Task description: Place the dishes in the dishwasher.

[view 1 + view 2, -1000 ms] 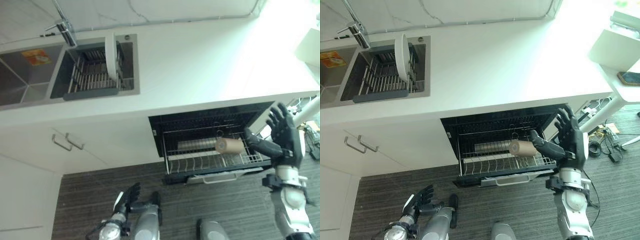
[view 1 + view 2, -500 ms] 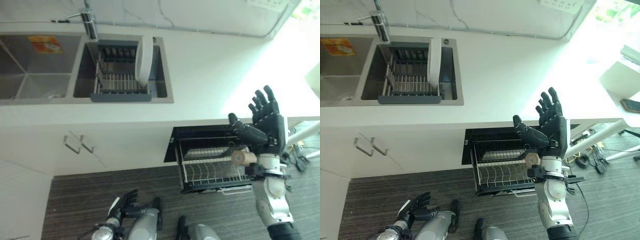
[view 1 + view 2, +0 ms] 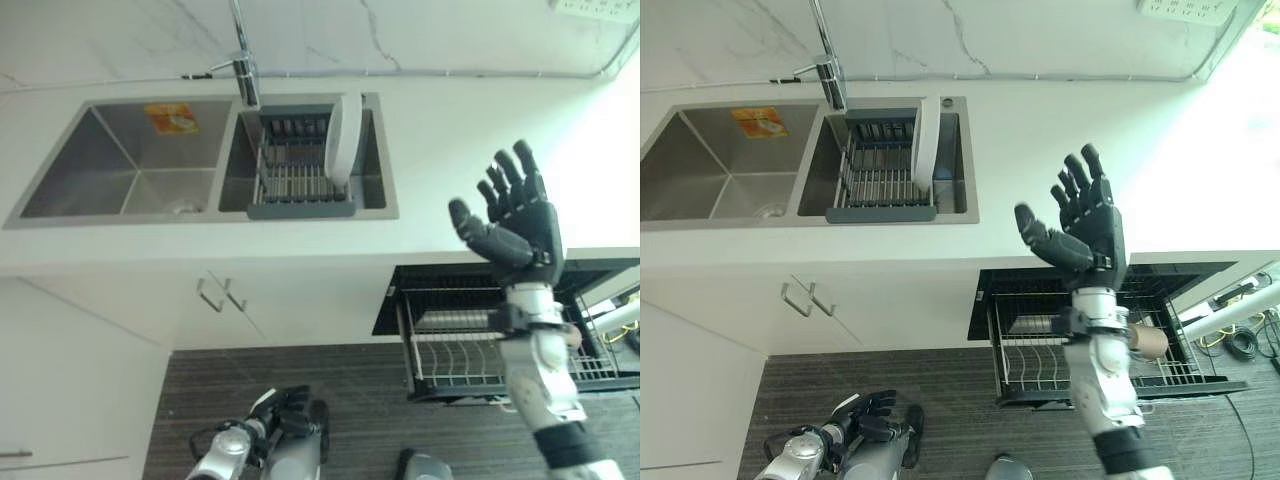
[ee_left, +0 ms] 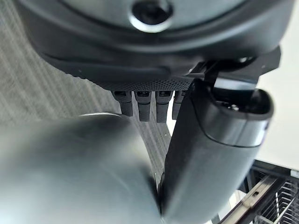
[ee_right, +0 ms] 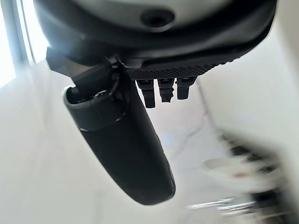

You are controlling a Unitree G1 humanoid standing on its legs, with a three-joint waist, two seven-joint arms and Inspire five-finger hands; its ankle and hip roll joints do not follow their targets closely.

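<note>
While the robot's left hand [image 3: 865, 418] hangs low near the dark striped floor [image 3: 960, 380] with its fingers nearly straight and grasping nothing, the right hand [image 3: 1085, 228] is raised in front of the white countertop [image 3: 1060, 140], its fingers spread straight and its palm empty. Below this raised hand, the black dishwasher opening [image 3: 1100, 285] under the counter stands open, and its wire dish rack [image 3: 1040, 365] is pulled out over the floor. A light brown cylindrical cup [image 3: 1148, 342] lies on its side in this rack, partly hidden behind the right forearm. Farther away, the stainless steel double sink [image 3: 130, 165] is set in the countertop; its right basin holds a dark grey drying rack [image 3: 295, 180], and a white round plate [image 3: 343, 140] stands upright on edge in it. Behind the sink rises a chrome tap [image 3: 243, 68], in front of the white marble wall [image 3: 1040, 35].
</note>
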